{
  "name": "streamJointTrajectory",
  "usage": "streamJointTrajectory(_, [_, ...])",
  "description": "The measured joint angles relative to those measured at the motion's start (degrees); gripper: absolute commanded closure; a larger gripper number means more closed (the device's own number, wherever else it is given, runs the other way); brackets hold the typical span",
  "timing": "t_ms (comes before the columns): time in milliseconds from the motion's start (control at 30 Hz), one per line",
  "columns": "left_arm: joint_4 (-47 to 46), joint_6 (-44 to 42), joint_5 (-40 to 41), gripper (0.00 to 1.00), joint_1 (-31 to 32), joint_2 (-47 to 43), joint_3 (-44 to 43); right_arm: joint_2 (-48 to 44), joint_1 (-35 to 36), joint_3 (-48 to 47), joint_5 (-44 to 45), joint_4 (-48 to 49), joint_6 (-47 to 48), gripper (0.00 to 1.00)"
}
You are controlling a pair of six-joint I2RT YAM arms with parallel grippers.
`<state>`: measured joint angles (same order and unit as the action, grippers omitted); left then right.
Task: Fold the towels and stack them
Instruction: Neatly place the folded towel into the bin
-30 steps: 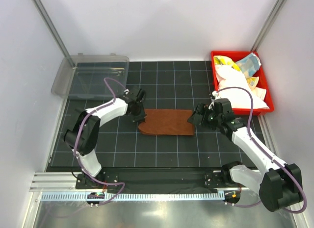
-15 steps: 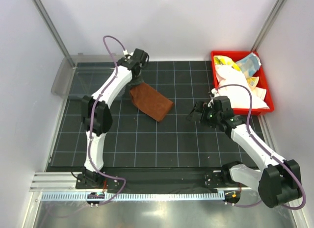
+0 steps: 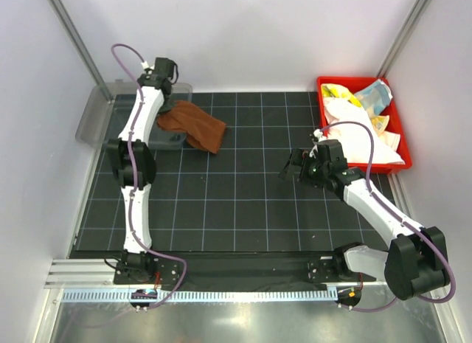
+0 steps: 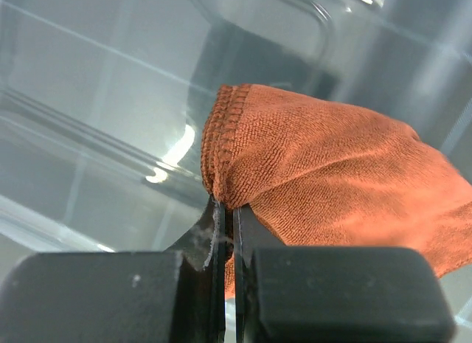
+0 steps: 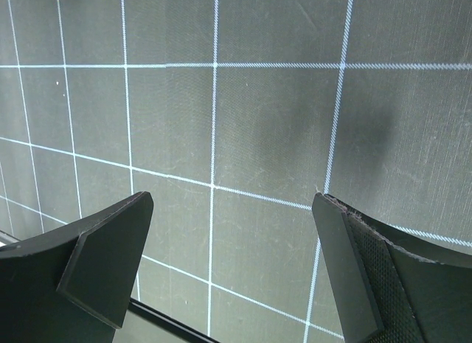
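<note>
Left wrist only: left fingers [image 4: 339,295] tight on rust-brown towel [image 4: 332,166] hem.

What surrounds your workspace: one mat, two bins, one rail.
You see a black mat [image 3: 243,203] ruled with a pale grid covering the table; a clear plastic bin [image 3: 92,122] sits at its far left corner, a red plastic bin [image 3: 320,99] at its far right corner, and a slotted metal rail [image 3: 243,295] runs along the near edge.
</note>
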<state>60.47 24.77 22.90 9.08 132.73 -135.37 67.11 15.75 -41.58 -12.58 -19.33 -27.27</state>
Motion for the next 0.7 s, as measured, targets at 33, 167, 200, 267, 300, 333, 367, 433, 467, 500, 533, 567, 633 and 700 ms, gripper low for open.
streamJointTrajectory(33, [-1.2,-0.6,0.0,1.0,-1.1,0.0,0.4,0.0,0.0,-0.1,0.0,0.0,0.2,0.0])
streamJointTrajectory(167, [-5.6,-2.9,-0.4,1.0,-4.8,0.0,2.8,-0.3,0.0,-0.6,0.3,0.0,0.4,0.0])
streamJointTrajectory(200, [-6.3,-3.3,-0.5,1.0,-5.6,0.1,3.2,-0.4,0.0,-0.8,0.4,0.0,0.4,0.01])
streamJointTrajectory(267, [-7.8,-4.3,-0.6,1.0,-7.2,0.4,3.3,-0.4,0.0,-1.1,0.5,0.0,0.5,0.0])
streamJointTrajectory(300, [-8.6,-4.7,-0.6,1.0,-8.0,0.6,3.3,-0.5,0.0,-1.1,0.6,0.0,0.6,0.0])
streamJointTrajectory(333, [-9.2,-5.2,-0.6,1.0,-8.5,0.8,3.3,-0.5,0.0,-1.1,0.7,0.0,0.6,0.0])
streamJointTrajectory(367, [-10.0,-5.7,-0.6,1.0,-9.1,1.1,3.3,-0.5,0.0,-1.2,0.7,0.0,0.7,0.0])
streamJointTrajectory(433, [-11.4,-6.5,-0.6,1.0,-10.4,1.9,3.3,-0.5,0.0,-1.2,0.9,0.0,0.9,0.0])
streamJointTrajectory(467, [-12.0,-7.0,-0.6,1.0,-11.0,2.4,3.3,-0.5,0.0,-1.2,1.0,0.0,1.0,0.0])
streamJointTrajectory(500, [-12.5,-7.4,-0.6,1.0,-11.3,3.0,3.3,-0.5,0.0,-1.2,1.0,0.0,1.1,0.0])
streamJointTrajectory(533, [-13.0,-7.7,-0.6,1.0,-12.2,3.6,3.3,-0.5,0.0,-1.2,1.1,0.0,1.2,0.0])
streamJointTrajectory(567, [-13.6,-8.2,-0.6,1.0,-12.7,4.3,3.3,-0.4,0.0,-1.2,1.1,0.0,1.3,0.0])
streamJointTrajectory(633, [-14.3,-8.8,-0.6,1.0,-13.9,5.7,3.3,-0.2,0.0,-1.2,1.1,0.0,1.4,0.0])
streamJointTrajectory(700, [-14.8,-9.4,-0.5,1.0,-15.2,7.1,3.5,0.2,0.0,-1.2,1.1,0.0,1.5,0.0])
